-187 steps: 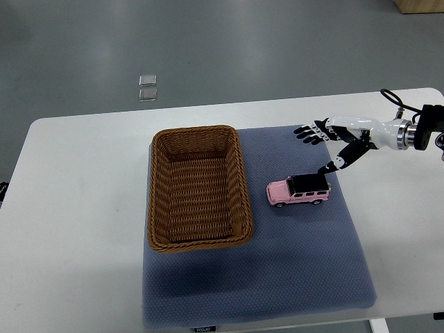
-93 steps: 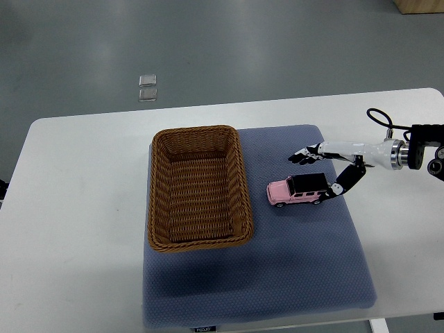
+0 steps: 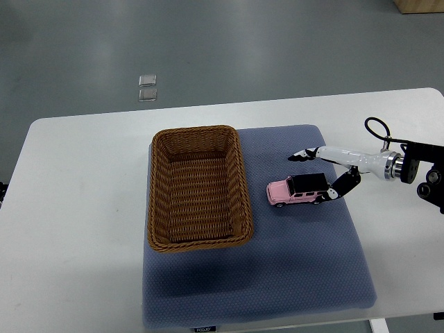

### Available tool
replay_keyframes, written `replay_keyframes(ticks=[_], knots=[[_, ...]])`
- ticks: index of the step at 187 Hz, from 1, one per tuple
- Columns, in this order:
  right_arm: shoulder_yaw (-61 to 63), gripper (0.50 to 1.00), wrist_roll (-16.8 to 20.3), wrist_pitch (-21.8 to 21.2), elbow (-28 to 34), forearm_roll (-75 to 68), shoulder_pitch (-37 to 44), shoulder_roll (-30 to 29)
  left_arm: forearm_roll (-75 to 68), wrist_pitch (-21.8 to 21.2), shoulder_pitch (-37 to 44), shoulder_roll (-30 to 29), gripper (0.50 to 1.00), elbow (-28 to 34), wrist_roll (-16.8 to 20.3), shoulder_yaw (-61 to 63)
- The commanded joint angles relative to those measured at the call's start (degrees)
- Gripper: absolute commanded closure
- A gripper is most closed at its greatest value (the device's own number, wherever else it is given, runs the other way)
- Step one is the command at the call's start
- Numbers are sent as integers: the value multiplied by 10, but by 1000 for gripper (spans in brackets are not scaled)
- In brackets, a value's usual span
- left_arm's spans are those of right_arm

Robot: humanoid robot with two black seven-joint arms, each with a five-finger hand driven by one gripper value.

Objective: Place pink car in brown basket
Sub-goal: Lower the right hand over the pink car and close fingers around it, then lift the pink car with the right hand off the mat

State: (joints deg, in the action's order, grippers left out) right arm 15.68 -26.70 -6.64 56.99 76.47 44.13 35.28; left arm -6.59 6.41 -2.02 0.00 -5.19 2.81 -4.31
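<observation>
A pink toy car (image 3: 297,191) with a black roof lies on the blue-grey mat (image 3: 277,270), nose toward the brown wicker basket (image 3: 198,187) on its left. My right hand (image 3: 320,173) comes in from the right edge and brackets the car's rear: its fingers (image 3: 305,154) reach past the far side and its thumb (image 3: 340,189) rests against the near rear corner. The hand is spread and has no hold on the car. Nothing lies in the basket. No left arm shows.
The mat and basket sit on a white table (image 3: 76,208). Two small clear squares (image 3: 147,87) lie on the grey floor beyond the table's far edge.
My right hand has come down and toward me from above the mat's far edge, and its thumb and fingers now straddle the car's rear. The car has stayed put.
</observation>
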Motion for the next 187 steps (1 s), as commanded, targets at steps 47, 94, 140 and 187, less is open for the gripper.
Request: replay_keyframes(ticks=[47, 94, 140, 187], knots=[[-3, 638, 0, 6, 13, 1, -4, -3, 0, 0, 0, 0, 500, 0, 0, 0], [-4, 666, 2, 5, 13, 1, -8, -13, 0, 0, 0, 0, 500, 0, 0, 0], [-4, 758, 2, 5, 12, 2, -9, -17, 0, 0, 0, 0, 500, 0, 0, 0], [-10, 852, 2, 5, 12, 5, -8, -16, 0, 0, 0, 0, 500, 0, 0, 0]])
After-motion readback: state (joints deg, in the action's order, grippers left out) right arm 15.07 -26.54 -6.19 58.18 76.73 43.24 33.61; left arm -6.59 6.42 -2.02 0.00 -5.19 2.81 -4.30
